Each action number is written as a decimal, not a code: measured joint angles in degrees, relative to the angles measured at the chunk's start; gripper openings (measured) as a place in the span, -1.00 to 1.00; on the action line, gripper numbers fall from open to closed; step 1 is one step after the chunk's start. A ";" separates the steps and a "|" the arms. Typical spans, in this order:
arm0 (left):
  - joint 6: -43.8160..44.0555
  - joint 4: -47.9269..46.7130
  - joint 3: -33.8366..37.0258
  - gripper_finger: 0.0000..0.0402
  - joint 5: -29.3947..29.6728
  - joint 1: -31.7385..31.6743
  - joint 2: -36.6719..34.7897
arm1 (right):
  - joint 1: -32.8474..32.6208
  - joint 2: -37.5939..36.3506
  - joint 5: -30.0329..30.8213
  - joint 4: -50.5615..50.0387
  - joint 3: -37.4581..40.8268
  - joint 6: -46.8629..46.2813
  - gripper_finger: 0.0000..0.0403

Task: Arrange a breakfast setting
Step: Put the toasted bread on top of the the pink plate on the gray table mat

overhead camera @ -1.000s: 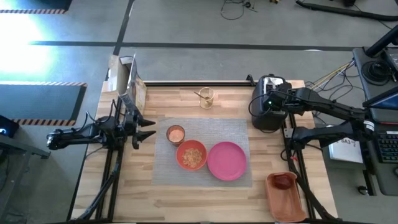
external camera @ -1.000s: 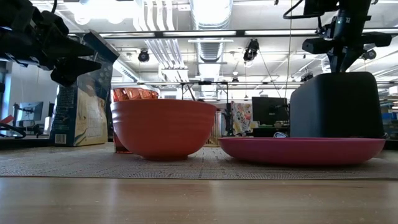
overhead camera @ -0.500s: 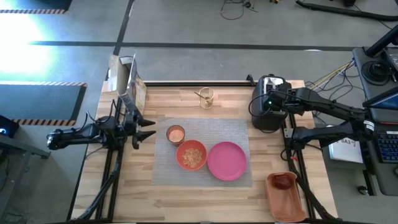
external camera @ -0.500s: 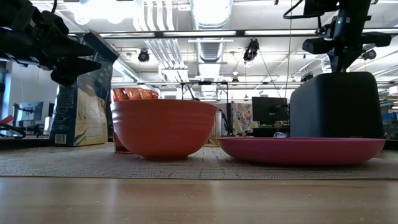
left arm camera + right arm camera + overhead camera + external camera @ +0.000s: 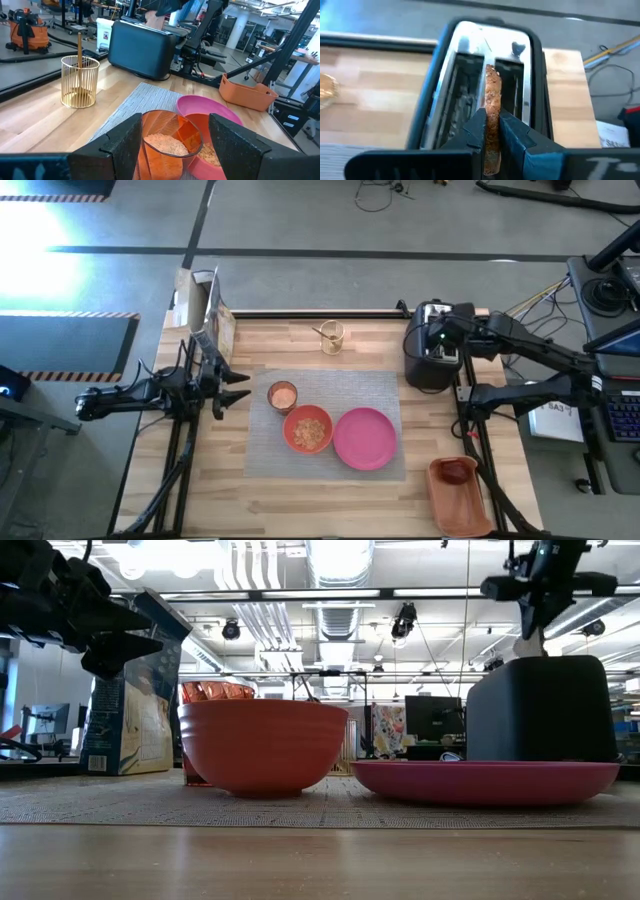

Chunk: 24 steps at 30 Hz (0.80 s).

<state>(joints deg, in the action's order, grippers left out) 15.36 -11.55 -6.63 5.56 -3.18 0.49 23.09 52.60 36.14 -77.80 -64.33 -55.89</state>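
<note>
My right gripper (image 5: 492, 131) hangs over the black-and-silver toaster (image 5: 432, 362) at the far right, shut on the brown toast slice (image 5: 492, 95). On the grey placemat (image 5: 385, 395) rest the pink plate (image 5: 365, 438), the orange bowl (image 5: 308, 429) and the small orange cup (image 5: 283, 395). A spoon stands in a gold wire holder (image 5: 332, 336) beyond the mat. The red apple (image 5: 455, 472) lies in the orange tray (image 5: 462, 505). My left gripper (image 5: 238, 387) waits open at the table's left, level, pointing at the cup (image 5: 170, 142). My right gripper pinches the toast slice by its two flat faces (image 5: 493, 117) between the two fingers, coming from above and slanting down. The slice stands on edge over the toaster's slots. In the low view its lower end (image 5: 535, 642) reaches down to the toaster's top.
A cereal box (image 5: 207, 315) stands at the table's far left corner, beside my left arm. The tray sits at the near right corner. Bare wood lies in front of the mat along the near edge.
My right gripper has risen above the toaster and shifted slightly toward the far edge, drawing the toast slice upward with it. Nothing else has moved.
</note>
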 joint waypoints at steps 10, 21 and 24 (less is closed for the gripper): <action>0.61 0.02 0.00 0.06 0.00 -0.02 0.00 | 0.00 0.00 2.06 0.07 -9.22 3.90 -0.86; 0.63 0.02 0.00 0.06 0.00 -0.02 0.00 | -0.07 0.00 -9.62 0.77 -13.89 4.93 -0.86; 0.63 0.23 0.00 0.06 0.00 0.00 0.00 | -0.54 0.68 -16.29 1.17 -12.79 4.93 -0.86</action>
<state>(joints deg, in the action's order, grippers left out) 15.99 -11.32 -6.63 5.56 -3.19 0.49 22.55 53.28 19.84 -76.63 -77.12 -50.96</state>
